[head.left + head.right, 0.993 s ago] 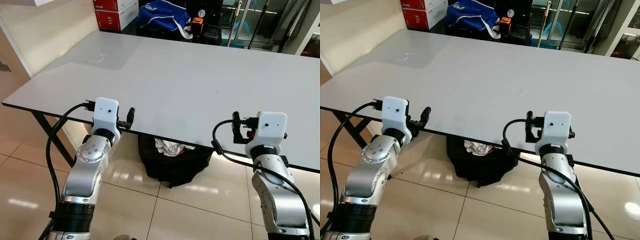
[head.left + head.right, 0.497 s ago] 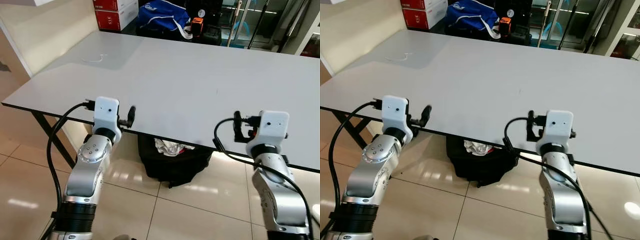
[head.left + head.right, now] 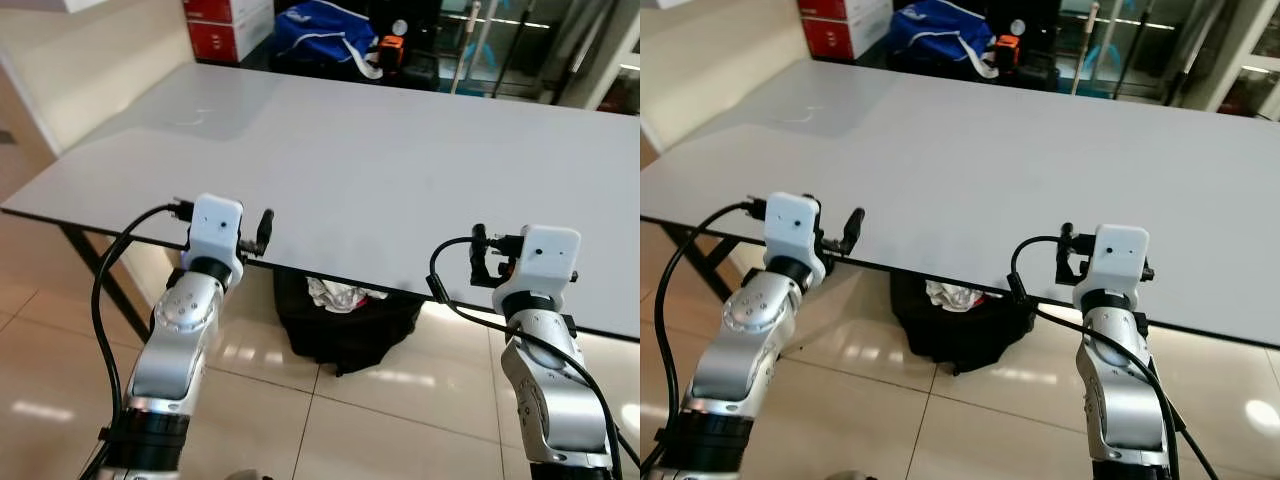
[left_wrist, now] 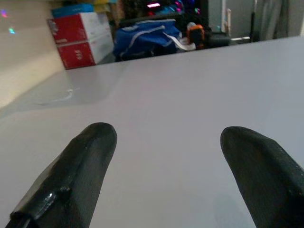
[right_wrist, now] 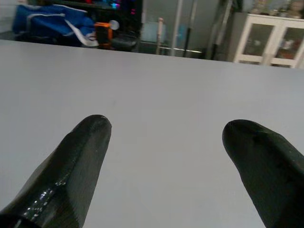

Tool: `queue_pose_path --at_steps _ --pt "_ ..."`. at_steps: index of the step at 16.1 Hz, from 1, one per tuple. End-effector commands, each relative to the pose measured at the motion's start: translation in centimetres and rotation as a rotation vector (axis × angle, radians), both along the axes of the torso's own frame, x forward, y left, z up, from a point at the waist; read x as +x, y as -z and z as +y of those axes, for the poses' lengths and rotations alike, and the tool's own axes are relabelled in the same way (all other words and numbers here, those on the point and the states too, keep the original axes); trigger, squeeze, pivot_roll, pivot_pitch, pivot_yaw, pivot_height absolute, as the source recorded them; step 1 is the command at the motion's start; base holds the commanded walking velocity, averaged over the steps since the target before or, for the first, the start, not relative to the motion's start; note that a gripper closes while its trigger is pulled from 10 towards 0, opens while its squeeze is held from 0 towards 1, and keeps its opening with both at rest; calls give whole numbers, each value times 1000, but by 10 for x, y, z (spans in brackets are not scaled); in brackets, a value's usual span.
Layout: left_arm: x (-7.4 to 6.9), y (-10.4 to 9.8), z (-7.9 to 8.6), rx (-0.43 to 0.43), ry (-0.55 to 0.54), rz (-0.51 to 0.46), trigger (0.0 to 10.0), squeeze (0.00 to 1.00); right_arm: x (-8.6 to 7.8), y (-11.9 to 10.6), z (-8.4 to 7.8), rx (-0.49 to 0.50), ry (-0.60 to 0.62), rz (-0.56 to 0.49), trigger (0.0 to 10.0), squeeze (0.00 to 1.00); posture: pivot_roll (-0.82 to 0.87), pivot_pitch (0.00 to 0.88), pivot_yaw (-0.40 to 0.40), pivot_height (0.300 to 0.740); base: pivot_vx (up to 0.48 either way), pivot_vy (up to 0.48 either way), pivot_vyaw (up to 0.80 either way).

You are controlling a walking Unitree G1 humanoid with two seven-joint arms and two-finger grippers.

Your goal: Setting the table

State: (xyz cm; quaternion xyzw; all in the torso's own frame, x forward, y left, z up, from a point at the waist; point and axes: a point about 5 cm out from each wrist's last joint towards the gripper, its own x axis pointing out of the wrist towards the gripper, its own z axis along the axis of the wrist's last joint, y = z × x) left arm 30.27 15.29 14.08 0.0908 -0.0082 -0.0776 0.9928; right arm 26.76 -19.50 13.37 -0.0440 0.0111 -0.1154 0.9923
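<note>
At the near edge of the wide, bare pale-grey table (image 3: 380, 150), your left gripper (image 4: 164, 156) and right gripper (image 5: 166, 156) hover with fingers spread and empty, so you're at the very start: next, go find tableware.

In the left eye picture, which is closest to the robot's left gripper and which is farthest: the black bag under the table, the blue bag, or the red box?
From the left gripper, at the table's near edge:
1. Black bag, on the floor under the table, just to the gripper's right.
2. Red box, beyond the table's far left corner.
3. Blue bag, beyond the far edge, right of the box.
The last two are nearly a tie.
</note>
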Motion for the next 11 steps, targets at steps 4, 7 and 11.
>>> queue_pose_path --at_steps 4,7,11 --pt "1 -2 3 20 5 -10 10000 0 1 4 -2 -17 12 14 10000 0 0 0 -7 740 0 319 -750" --pt "1 -4 2 21 7 -17 10000 0 1 5 2 5 -30 14 10000 0 6 0 -12 740 0 368 -219" --pt "0 -6 4 19 1 -26 10000 0 3 6 4 3 -50 21 10000 0 13 0 -22 740 0 462 0"
